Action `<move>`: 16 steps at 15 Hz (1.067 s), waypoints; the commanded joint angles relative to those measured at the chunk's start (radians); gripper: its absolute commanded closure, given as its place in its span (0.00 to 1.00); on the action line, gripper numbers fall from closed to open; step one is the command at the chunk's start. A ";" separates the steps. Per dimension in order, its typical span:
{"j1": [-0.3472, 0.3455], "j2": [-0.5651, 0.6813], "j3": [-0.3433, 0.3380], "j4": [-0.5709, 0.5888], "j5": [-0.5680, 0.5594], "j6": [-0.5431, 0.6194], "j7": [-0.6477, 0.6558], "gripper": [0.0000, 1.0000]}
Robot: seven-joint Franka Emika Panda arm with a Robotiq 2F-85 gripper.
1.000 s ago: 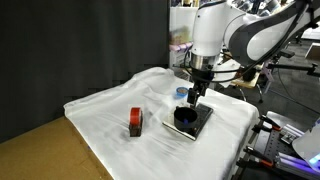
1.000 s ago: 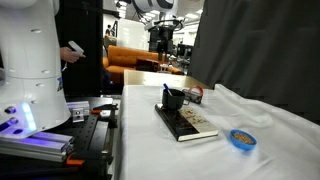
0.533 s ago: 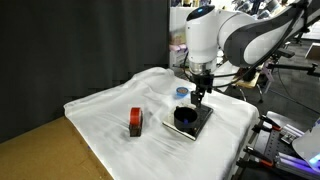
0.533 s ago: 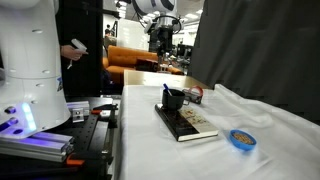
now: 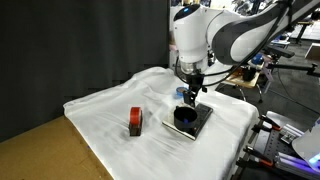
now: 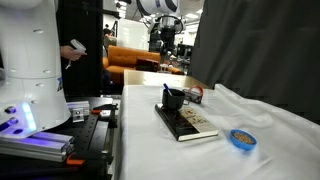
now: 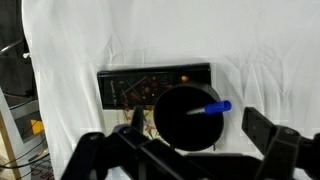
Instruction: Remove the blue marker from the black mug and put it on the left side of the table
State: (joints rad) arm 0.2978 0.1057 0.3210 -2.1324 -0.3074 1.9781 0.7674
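In an exterior view the claw (image 5: 190,96) hovers high over the black mug (image 5: 183,118), with bare table (image 5: 100,108) beyond the red block (image 5: 135,122). In an exterior view the mug sits on a black slab (image 6: 190,124) near the table's edge. Wrist view: the claw's spread wide and gripping nothing, blue marker (image 7: 213,108) leaning in the mug.

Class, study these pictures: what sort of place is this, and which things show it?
Probably a robotics lab: a white robot arm over a cloth-draped table, a black curtain as backdrop, and an orange sofa in the room beyond.
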 commanded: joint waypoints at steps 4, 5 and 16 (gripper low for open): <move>0.032 0.027 -0.020 0.049 -0.005 -0.114 0.045 0.00; 0.032 0.022 -0.021 0.047 -0.006 -0.117 0.046 0.00; 0.041 0.041 -0.025 0.068 -0.040 -0.176 0.100 0.00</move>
State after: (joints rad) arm 0.3121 0.1126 0.3117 -2.1052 -0.3072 1.8934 0.7986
